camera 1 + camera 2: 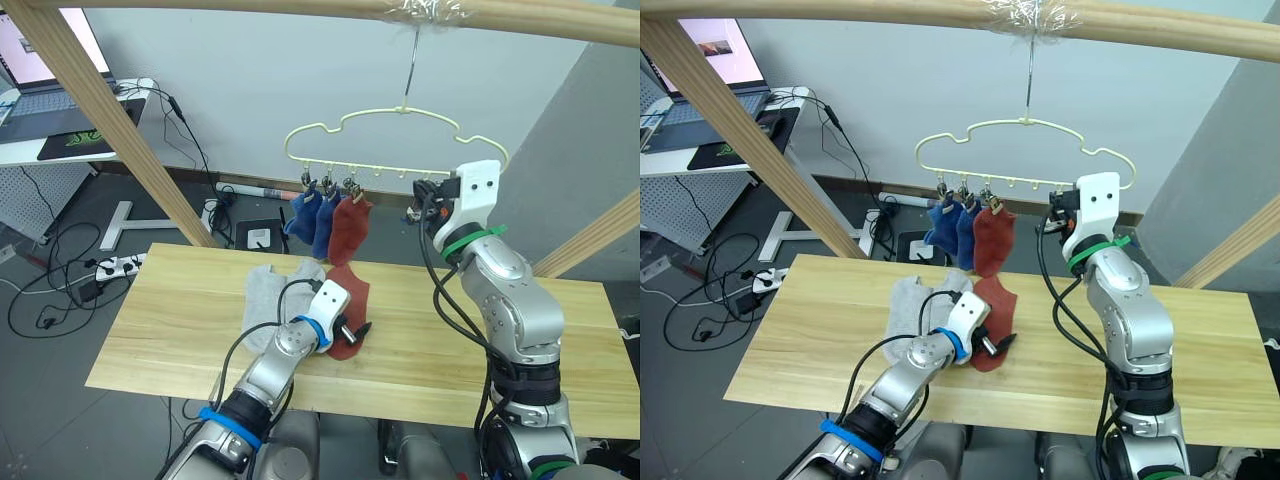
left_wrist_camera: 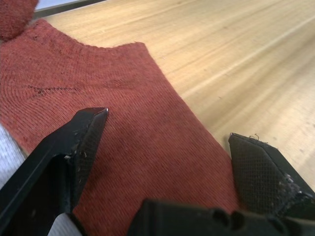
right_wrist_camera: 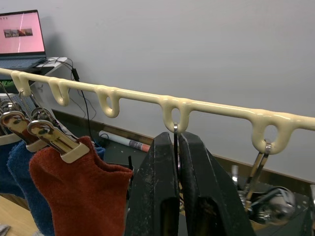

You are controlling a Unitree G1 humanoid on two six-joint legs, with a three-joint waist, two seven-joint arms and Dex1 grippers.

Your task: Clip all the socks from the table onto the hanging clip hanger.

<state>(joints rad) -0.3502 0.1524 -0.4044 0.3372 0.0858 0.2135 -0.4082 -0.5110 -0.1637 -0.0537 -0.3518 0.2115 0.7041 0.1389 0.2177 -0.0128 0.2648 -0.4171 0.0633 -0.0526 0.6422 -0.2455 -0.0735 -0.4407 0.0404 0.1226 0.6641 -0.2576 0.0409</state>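
Note:
A rust red sock (image 1: 351,291) lies flat on the table (image 1: 180,330), partly over two light grey socks (image 1: 268,292). My left gripper (image 1: 354,331) is open low over the red sock's near end; its fingers (image 2: 88,130) straddle the red sock (image 2: 147,98). The pale yellow-green clip hanger (image 1: 385,170) hangs from the top pole. Two blue socks (image 1: 312,222) and a second rust red sock (image 1: 348,232) are clipped at its left end. My right gripper (image 3: 176,140) is raised to the hanger's bar (image 3: 138,96), shut on the wire of a metal clip (image 3: 174,129).
A wooden pole frame spans the table: a top pole (image 1: 300,8) and slanting poles at left (image 1: 110,120) and right (image 1: 590,240). Another free clip (image 3: 268,201) hangs beside the held one. A desk with a laptop (image 1: 40,60) and floor cables (image 1: 110,265) lie behind left.

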